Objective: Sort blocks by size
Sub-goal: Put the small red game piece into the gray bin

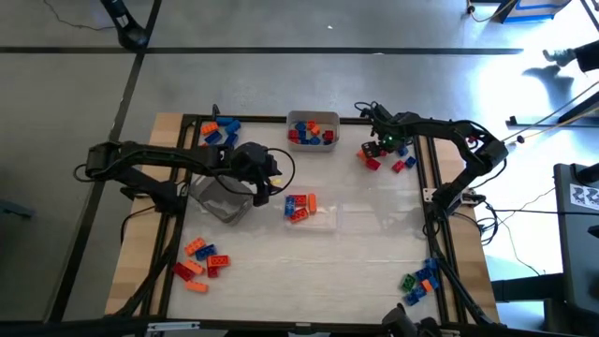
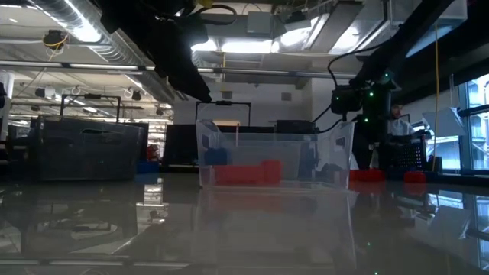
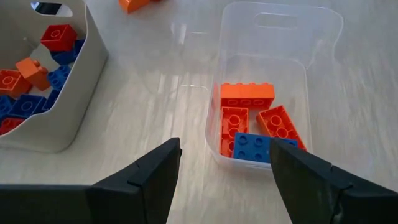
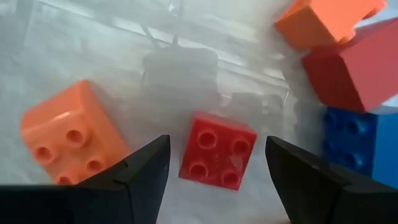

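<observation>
Part sorted: my clear tray and grey bin hold blocks; loose piles remain, seven o'clock. Right gripper wide over red block; left gripper wide, empty.

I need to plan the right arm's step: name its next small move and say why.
Probably lower the right gripper straight down and close on the small red block. Its fingers are open and empty, the block lies centred between them on the table, apart from the orange block beside it.

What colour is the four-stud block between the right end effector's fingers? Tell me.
Red, clearest in the right wrist view.
</observation>
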Controlling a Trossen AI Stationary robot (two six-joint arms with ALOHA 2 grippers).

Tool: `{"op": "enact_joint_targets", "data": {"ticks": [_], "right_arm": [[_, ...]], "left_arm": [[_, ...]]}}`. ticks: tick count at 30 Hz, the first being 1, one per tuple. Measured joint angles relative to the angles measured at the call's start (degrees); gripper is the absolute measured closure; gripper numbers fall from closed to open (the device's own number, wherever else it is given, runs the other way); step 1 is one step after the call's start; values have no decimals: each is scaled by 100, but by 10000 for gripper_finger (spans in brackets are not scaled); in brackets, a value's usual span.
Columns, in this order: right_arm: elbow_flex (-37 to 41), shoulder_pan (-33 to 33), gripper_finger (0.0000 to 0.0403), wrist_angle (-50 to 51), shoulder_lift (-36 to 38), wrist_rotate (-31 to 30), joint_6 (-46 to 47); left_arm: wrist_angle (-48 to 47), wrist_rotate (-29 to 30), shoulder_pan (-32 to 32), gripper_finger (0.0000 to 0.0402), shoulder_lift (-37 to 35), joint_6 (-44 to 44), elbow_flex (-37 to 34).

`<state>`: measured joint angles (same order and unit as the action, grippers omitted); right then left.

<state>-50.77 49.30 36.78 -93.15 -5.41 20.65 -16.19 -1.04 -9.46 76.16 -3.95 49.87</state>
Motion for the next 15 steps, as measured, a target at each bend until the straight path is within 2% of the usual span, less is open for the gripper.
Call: {"op": "enact_joint_targets", "data": {"ticks": [6, 15], "right_arm": [[75, -13, 151, -203, 0, 40, -31], [237, -15, 234, -283, 20, 225, -153]], "left_arm": [[0, 0, 0, 170, 0, -4, 0], [1, 0, -1, 170, 0, -4, 0]]}}
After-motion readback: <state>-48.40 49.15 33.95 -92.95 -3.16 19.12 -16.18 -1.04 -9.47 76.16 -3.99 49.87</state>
